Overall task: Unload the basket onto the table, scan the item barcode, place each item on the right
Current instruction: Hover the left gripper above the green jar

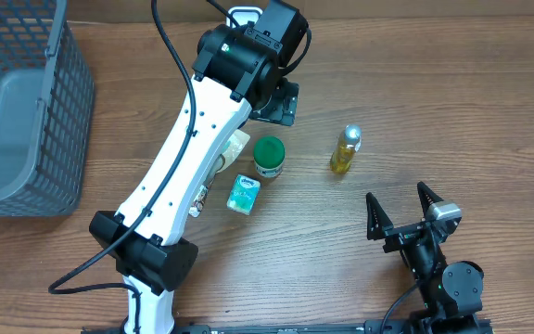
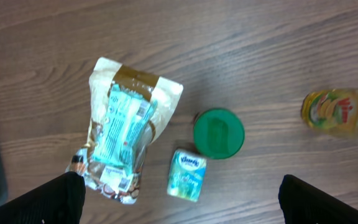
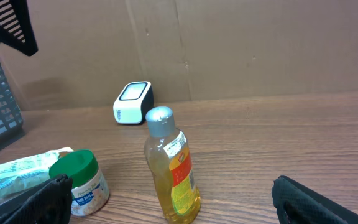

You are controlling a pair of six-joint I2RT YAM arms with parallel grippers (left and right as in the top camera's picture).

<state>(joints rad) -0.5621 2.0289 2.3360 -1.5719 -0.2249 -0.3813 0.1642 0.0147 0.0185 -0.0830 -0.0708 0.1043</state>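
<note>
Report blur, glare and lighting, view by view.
Overhead: even light, sharp throughout. Left wrist: yellow bottle at the right edge is soft; snack bag shows a slight sheen. Right wrist: own fingers dark and blurred, jar crisp.

I see a smooth wood-grain tabletop (image 1: 434,111). The bottle (image 3: 173,168) looks clear glossy plastic under a silvery cap (image 3: 159,121); the jar lid (image 2: 219,132) is smooth green plastic, the pouch (image 2: 126,124) crinkled glossy film, the basket (image 1: 26,102) matt grey plastic mesh.

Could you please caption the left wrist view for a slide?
Open left end effector above a snack bag, green-lidded jar, small carton and yellow bottle.
</note>
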